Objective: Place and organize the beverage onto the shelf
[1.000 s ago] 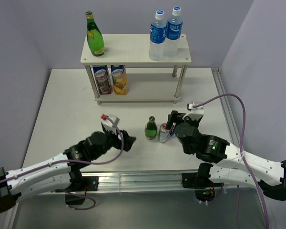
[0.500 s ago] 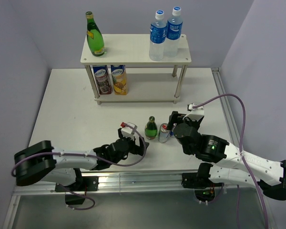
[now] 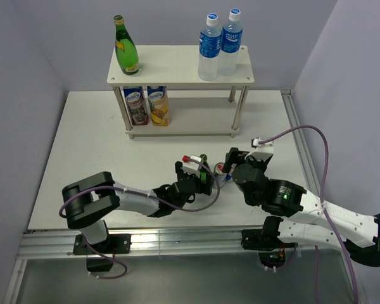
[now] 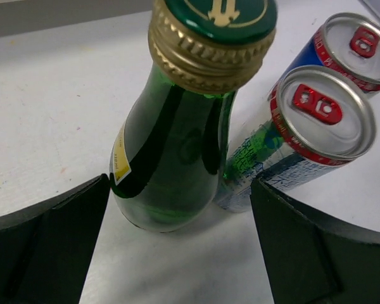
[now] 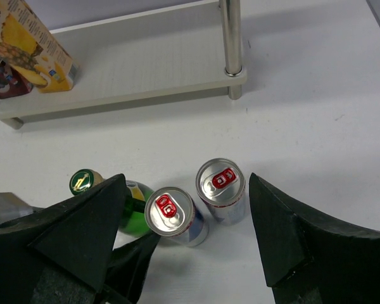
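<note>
left gripper: spread wide and low over the table; the small green bottle stands between its fingers and nothing is pinched.
right gripper: jaws spread and holding nothing; it hangs above the two cans, which show between its fingers in the wrist view.
table: white top; both arms reach in from the near edge.
shelf: two tiers, standing along the far edge at about mid-width. It lies beyond both grippers and well apart from them, with bare table between.
tall green bottle: upright on the left end of the shelf's top board.
water bottles: two with blue labels, upright and touching, on the right half of the top board.
cartons: two side by side at the left end of the lower board; the right half of that board is bare.
small green bottle: upright, gold collar and green cap, on the near half of the table just right of centre, directly left of the cans.
cans: two with silver tops and red tabs, upright and close together, just beside the small green bottle.
</note>
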